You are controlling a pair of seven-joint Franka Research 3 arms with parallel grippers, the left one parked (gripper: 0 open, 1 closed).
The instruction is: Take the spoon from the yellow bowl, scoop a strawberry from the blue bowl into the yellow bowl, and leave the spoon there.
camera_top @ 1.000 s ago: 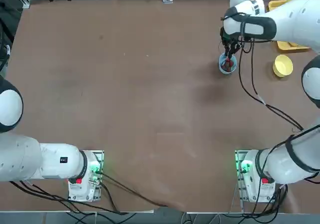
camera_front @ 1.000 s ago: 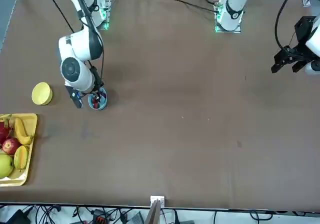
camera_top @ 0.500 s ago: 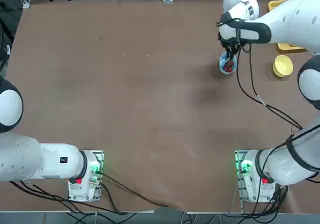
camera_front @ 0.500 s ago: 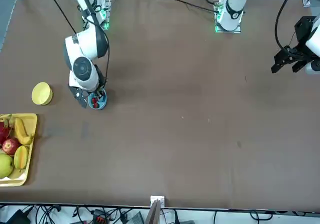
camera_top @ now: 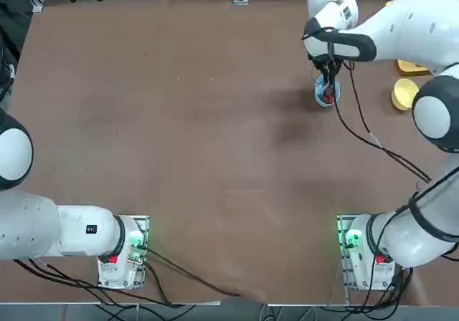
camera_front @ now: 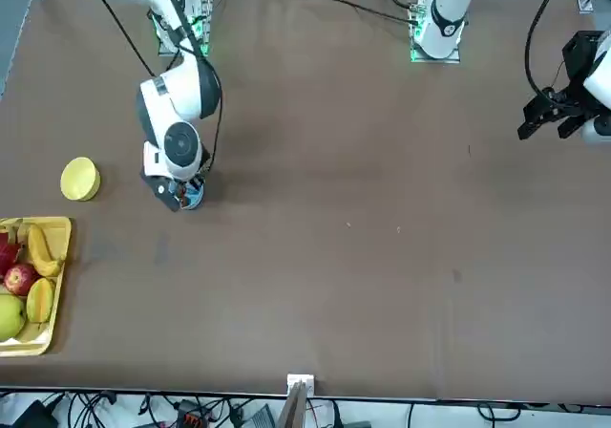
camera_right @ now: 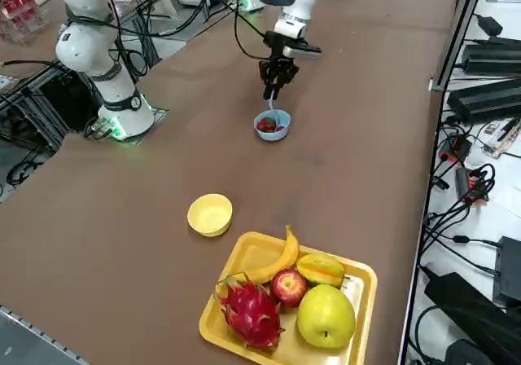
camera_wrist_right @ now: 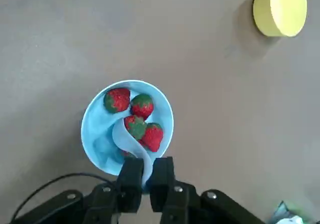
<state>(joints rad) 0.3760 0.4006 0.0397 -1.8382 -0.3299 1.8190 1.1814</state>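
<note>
You see the right gripper [camera_wrist_right: 142, 176] clenched on the spoon [camera_wrist_right: 131, 136] handle; pale spoon runs handle-up, scoop down w/ a strawberry [camera_wrist_right: 135, 126] in the blue bowl [camera_wrist_right: 95, 129].

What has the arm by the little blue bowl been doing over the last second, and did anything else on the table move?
The right arm's wrist swung over the blue bowl, toward the table's middle, keeping its end effector shut on the spoon, whose tip sits among the strawberries. The blue bowl, the yellow bowl and the fruit tray stayed put.
</note>
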